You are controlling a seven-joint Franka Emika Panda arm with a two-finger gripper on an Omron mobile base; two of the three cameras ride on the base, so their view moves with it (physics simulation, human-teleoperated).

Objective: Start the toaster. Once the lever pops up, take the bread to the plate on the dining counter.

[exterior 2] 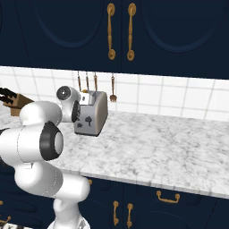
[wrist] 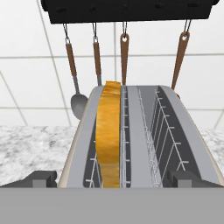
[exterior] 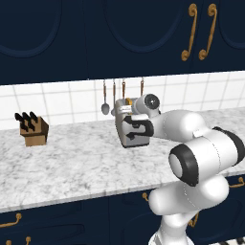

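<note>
One bread (wrist: pixel 108 135) slice is standing in the left slot of the two-slot toaster (exterior 2: pixel 91 113), which is sitting on the marbled counter (exterior: pixel 72 162) by white tiles. My gripper (wrist: pixel 112 178) is open in front of it. Four utensils (wrist: pixel 124 59) are hanging behind, one knife block (exterior: pixel 32 130) aside.

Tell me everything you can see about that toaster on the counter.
The toaster is a boxy, silver-grey metal-looking appliance with rounded corners, standing upright on the marbled counter near the tiled wall, below hanging utensils. Its narrow face carries small dark controls. On top are two long slots lined with wire racks: in the hand view the left slot holds a golden-brown slice of bread standing on edge, the right slot is empty. The open gripper hovers just in front of it.
</note>
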